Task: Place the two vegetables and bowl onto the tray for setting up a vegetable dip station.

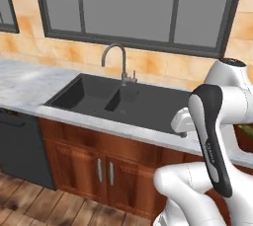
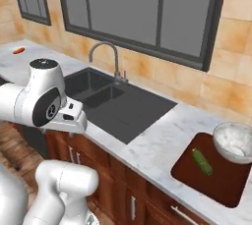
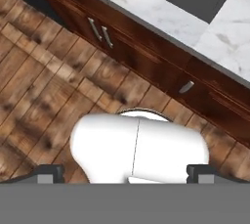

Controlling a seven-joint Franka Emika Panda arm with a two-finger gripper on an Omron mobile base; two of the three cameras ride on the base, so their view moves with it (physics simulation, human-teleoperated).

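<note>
On the far left end of the worktop (image 2: pixel 162 140), close to its back edge under the smaller window, lies the carrot (image 2: pixel 18 50), a small orange stub on the pale marble. To its right comes the dark double sink (image 2: pixel 123 106) with the curved faucet (image 2: pixel 106 54) behind it. Further right, past a bare stretch of marble, the tray (image 2: pixel 216 180) sits at the front edge of the worktop. The cucumber (image 2: pixel 202 162) lies on the tray's left half, and the bowl (image 2: pixel 234 142) rests at the tray's back right corner, its rim reaching out over the tray's back edge.

By this layout, cucumber and bowl are already placed, and the carrot is the piece left to fetch. The arm is folded in front of the cabinets, with the hand pointing down at the wooden floor (image 3: pixel 44 86). The gripper (image 3: pixel 125 173) holds nothing, and its two tips stand wide apart at the lower edge of the hand view.

The next move likely calls for getting to the left end of the worktop, well apart from the tray, probably by driving the base, then lowering the spread fingers over the carrot.
</note>
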